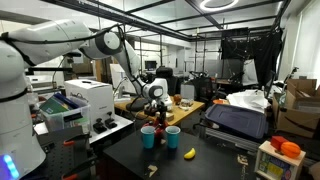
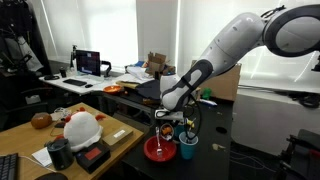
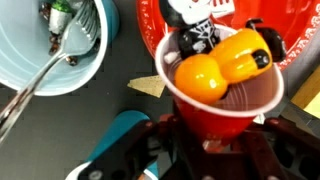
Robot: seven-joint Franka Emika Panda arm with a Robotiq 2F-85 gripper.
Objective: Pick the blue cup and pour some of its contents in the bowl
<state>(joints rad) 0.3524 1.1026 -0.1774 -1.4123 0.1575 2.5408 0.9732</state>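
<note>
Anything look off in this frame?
Yes. The hand grips a red cup holding orange and yellow pieces, not the blue cup, which stands apart beside it with a metal utensil inside.

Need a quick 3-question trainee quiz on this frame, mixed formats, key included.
1. True or false: the gripper is open and empty.
2. What is inside the held red cup? A) orange and yellow pieces B) water C) nothing
3. Short answer: which container holds the metal utensil?
Key: 1 false, it is shut on the red cup. 2 A. 3 the light-blue cup.
</note>
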